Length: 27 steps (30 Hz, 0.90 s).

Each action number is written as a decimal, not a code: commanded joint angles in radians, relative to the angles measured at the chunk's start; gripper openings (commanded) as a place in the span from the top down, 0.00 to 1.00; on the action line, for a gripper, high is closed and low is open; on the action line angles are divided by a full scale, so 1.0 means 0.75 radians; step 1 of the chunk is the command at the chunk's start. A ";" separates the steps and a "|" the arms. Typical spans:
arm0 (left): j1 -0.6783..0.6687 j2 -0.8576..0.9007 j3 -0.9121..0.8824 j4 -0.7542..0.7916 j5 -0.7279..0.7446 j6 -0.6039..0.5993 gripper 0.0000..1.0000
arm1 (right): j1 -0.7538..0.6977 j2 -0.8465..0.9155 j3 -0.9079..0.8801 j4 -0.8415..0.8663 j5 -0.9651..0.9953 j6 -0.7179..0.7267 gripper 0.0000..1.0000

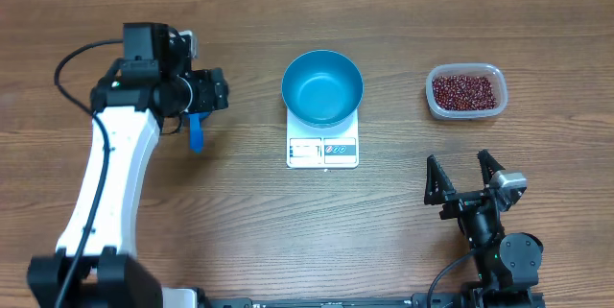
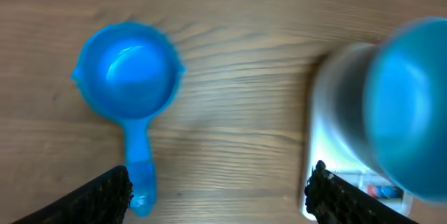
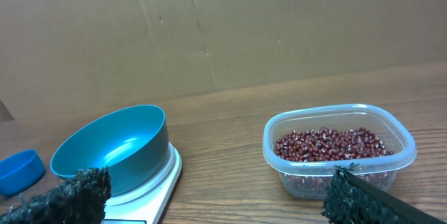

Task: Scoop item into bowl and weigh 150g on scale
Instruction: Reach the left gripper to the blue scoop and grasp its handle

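1. The beans (image 3: pixel 327 143) lie as a loose heap in the clear tub (image 3: pixel 300 185) on the right of the tabletop (image 1: pixel 240 231), well apart from the bowl (image 1: pixel 322 87), which sits empty on the scale (image 1: pixel 322 152)
2. They look light, hard and free-rolling, so they would likely spill from a tilted cup; best carried level in the blue scoop (image 2: pixel 128 77), held by its thin, stiff handle
3. The left tool (image 2: pixel 221 176) hangs over the scoop, fingers spread, pinching nothing; the handle end lies just beside one finger
4. The right tool (image 1: pixel 459 166) is spread wide and empty, near the tub
5. The scale's display is unreadable; the bowl is blurred and cut off in the left wrist view; from overhead only the scoop's handle shows
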 commanded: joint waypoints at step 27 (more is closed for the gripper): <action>0.152 0.574 0.028 0.281 -0.292 -0.316 0.45 | 0.010 -0.013 -0.014 0.005 0.008 -0.007 0.00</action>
